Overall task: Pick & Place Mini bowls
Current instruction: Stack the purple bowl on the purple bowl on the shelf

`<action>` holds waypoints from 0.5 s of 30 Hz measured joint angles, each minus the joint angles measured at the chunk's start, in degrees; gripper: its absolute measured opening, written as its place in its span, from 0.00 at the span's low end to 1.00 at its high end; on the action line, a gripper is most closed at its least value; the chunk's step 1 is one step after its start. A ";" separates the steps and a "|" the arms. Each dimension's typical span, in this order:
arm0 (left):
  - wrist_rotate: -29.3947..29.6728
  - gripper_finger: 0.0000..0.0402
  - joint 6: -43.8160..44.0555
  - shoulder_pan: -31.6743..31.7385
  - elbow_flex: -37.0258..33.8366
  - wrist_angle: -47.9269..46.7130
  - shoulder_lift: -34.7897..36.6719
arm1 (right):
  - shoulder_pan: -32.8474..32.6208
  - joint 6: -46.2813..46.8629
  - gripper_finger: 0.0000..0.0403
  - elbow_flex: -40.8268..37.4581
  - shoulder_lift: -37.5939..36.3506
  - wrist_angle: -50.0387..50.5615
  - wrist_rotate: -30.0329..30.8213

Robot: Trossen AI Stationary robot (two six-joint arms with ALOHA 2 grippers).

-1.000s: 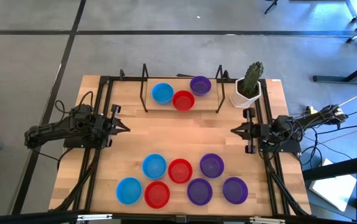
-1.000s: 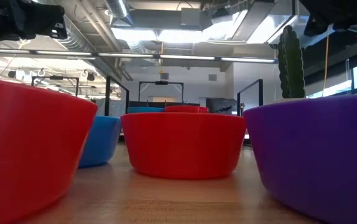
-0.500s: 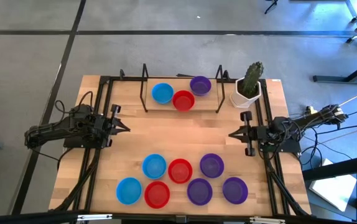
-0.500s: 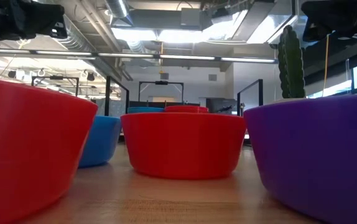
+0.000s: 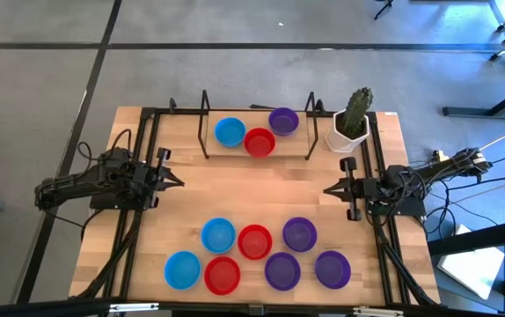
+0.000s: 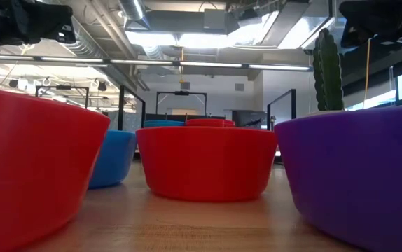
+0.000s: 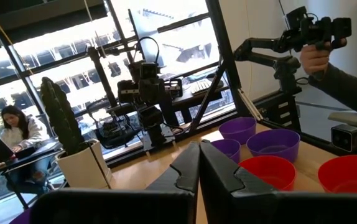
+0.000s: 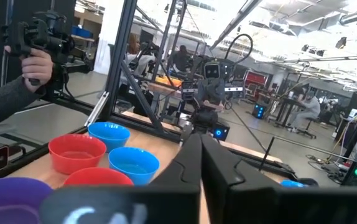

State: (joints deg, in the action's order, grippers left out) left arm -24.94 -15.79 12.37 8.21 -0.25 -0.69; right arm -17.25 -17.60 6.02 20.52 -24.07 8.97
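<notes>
Seven mini bowls are clustered on the table at its near edge; three more are set at the far edge, left of the cactus pot.

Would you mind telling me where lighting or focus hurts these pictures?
Low view: the near red bowl and purple bowl loom large and soft, and the ceiling lights glare. Left wrist view: bright windows backlight the cactus. High view: evenly lit and sharp.
</notes>
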 joint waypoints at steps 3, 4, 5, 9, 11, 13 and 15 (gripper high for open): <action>-0.01 0.02 0.00 0.01 0.00 0.00 0.00 | -0.01 2.04 0.01 0.52 1.23 0.70 0.00; -0.01 0.02 0.00 0.00 0.00 -0.01 0.01 | -0.01 2.64 0.01 1.35 1.88 2.14 0.00; -0.01 0.02 0.00 0.01 0.00 0.00 0.00 | -0.01 3.15 0.01 2.38 2.64 3.71 0.00; -0.01 0.02 0.00 -0.01 0.00 0.00 0.00 | -0.01 5.25 0.01 6.10 7.68 7.68 0.02; -0.01 0.02 0.02 0.00 0.00 0.00 0.00 | -0.21 5.39 0.01 7.64 11.22 8.86 0.19; -0.01 0.01 0.02 0.01 0.00 0.00 0.00 | -0.76 5.94 0.01 9.25 15.65 9.88 1.93; -0.01 0.01 0.02 -0.01 0.00 0.00 0.00 | -1.47 6.61 0.01 11.77 20.40 10.89 4.31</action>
State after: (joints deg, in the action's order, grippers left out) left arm -24.95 -15.77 12.36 8.21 -0.25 -0.69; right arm -18.72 -10.99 17.79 40.91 -13.18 13.28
